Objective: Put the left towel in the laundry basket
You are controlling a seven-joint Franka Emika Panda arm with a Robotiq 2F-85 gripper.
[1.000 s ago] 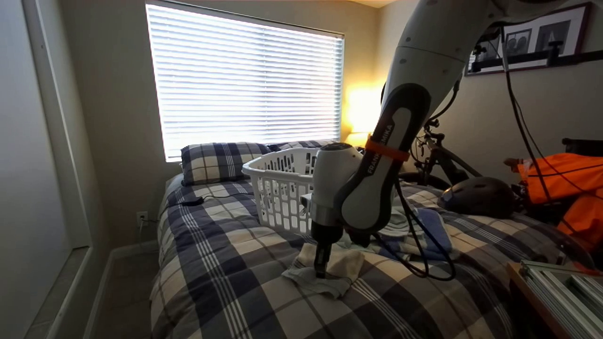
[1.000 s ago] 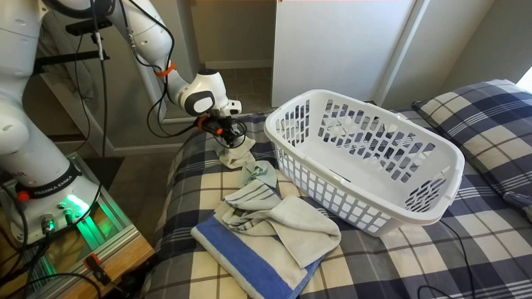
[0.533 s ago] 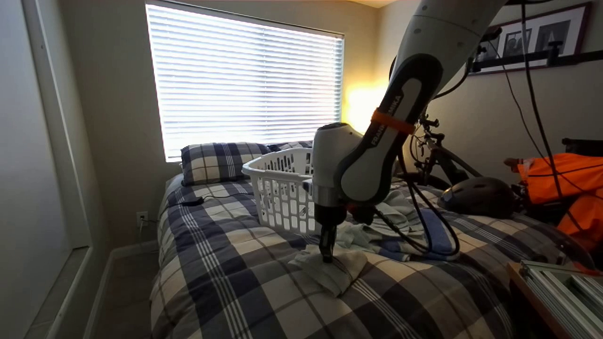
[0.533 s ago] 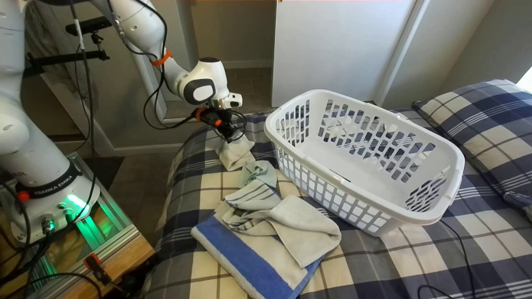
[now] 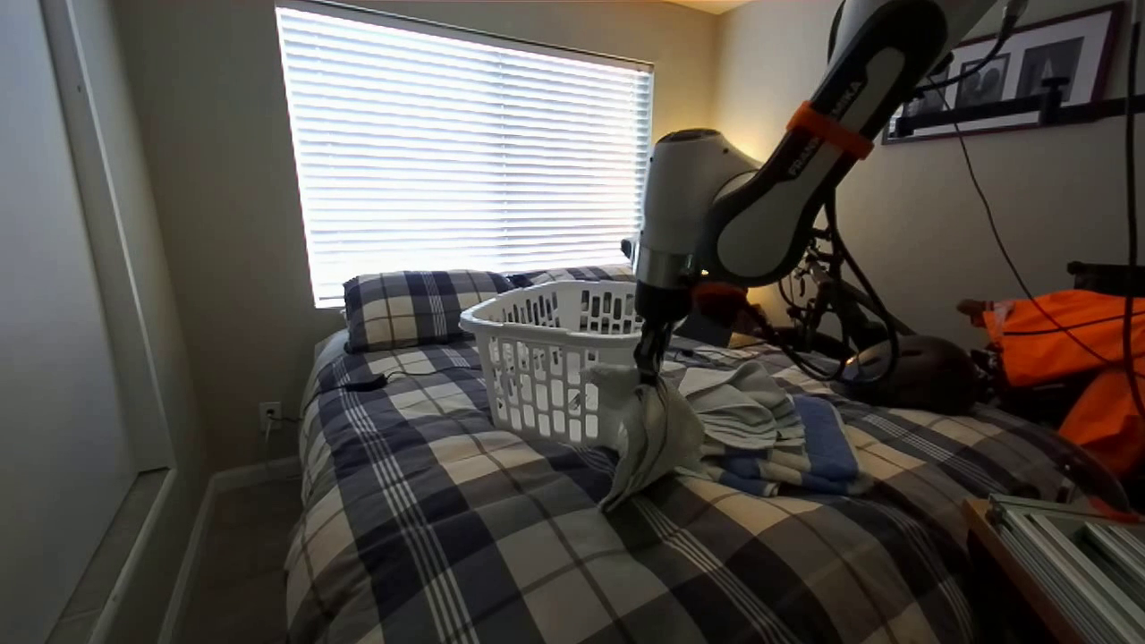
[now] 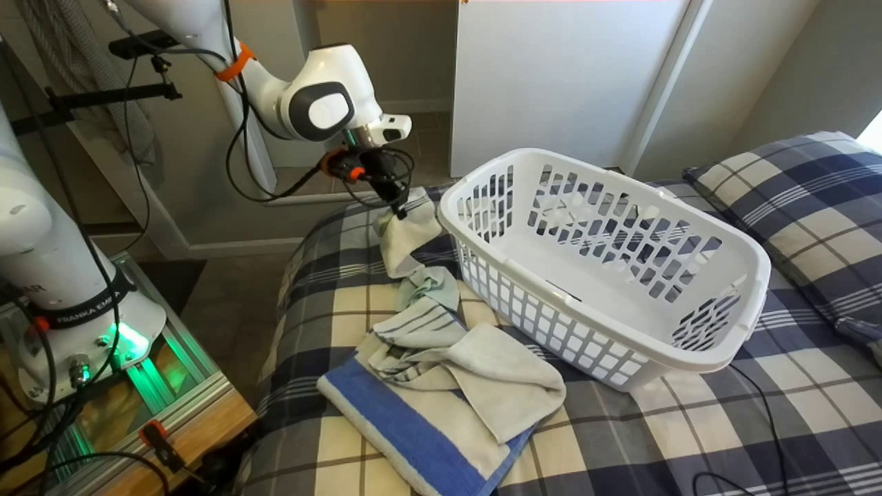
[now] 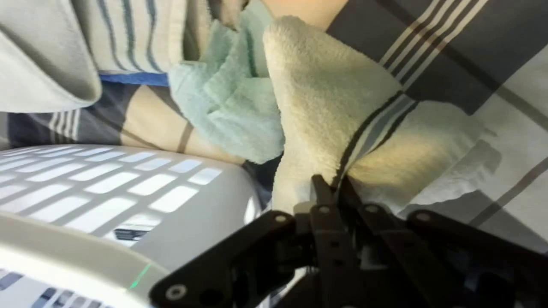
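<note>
A cream towel with a dark-edged stripe (image 7: 317,94) hangs from my gripper (image 7: 335,185). The gripper is shut on the towel, with a fold pinched between the fingertips. The towel also shows in both exterior views (image 5: 657,438) (image 6: 406,244), draped from the gripper (image 5: 648,371) (image 6: 402,211). I cannot tell whether its lower end touches the bed. The white laundry basket (image 6: 592,318) stands on the bed close beside the towel. The gripper is outside the basket, near its end wall, at about rim height. The basket also shows in the wrist view (image 7: 68,256).
A small pale green cloth (image 6: 431,284) lies on the bed next to the basket. A pile with a white towel (image 6: 506,372) and a blue-striped towel (image 6: 406,420) lies beside it. Plaid pillows (image 6: 778,186) are behind the basket. A dark helmet (image 5: 908,371) sits on the bed's far side.
My gripper has risen from the bed and moved slightly toward the basket. The cream towel, lying on the bed before, has been lifted and now hangs from the gripper.
</note>
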